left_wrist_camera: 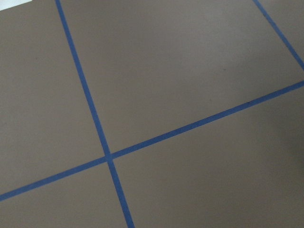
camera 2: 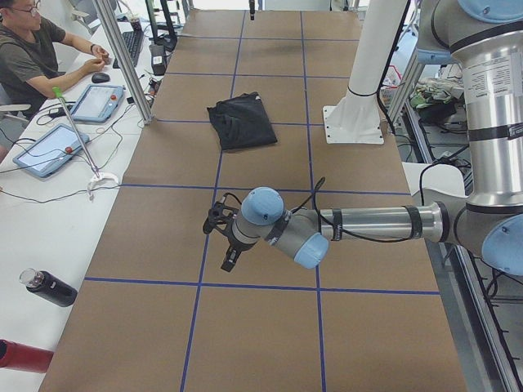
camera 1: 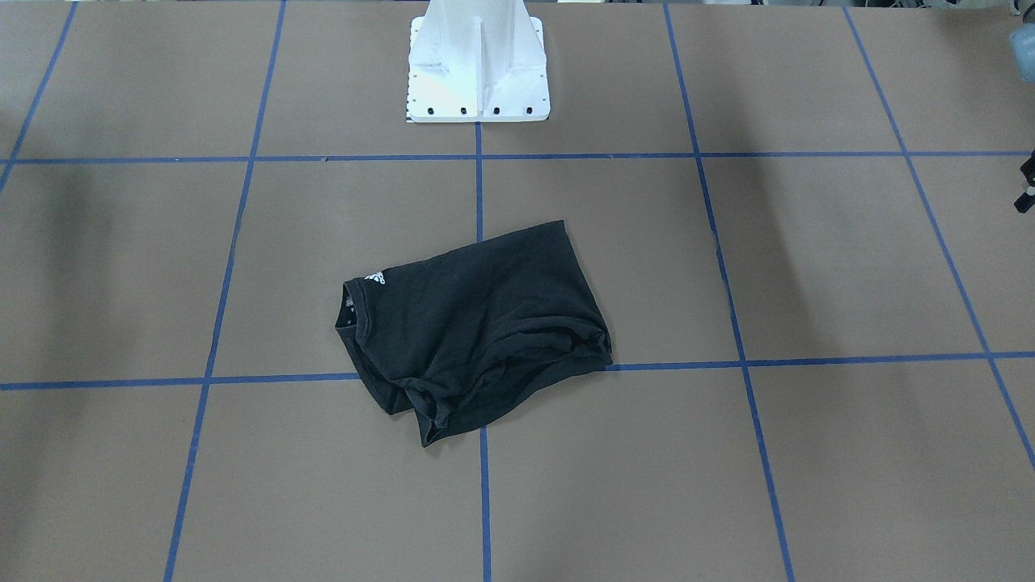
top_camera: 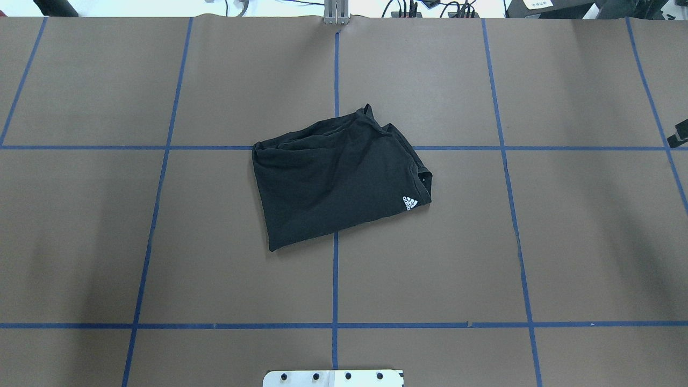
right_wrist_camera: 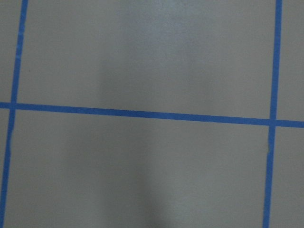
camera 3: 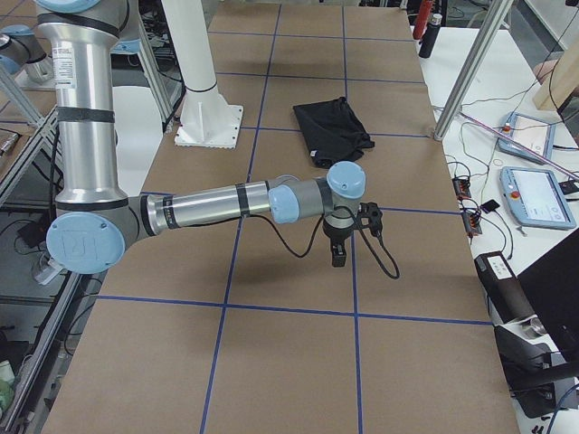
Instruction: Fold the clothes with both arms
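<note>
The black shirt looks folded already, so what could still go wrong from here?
1. The T-shirt lies bunched along the edge farthest from the robot, with uneven layers there; the fold might slacken or need redoing.
2. The left gripper and the right gripper both hang over bare table, well away from it. Reaching in could snag those loose layers and drag the T-shirt askew.

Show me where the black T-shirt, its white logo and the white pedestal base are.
black T-shirt [top_camera: 333,183], overhead exterior view, middle of the folded fabric.
white logo [top_camera: 410,203], overhead exterior view, centre of the print by the collar.
white pedestal base [camera 1: 479,65], exterior front-facing view, central rib above the plate.
</note>
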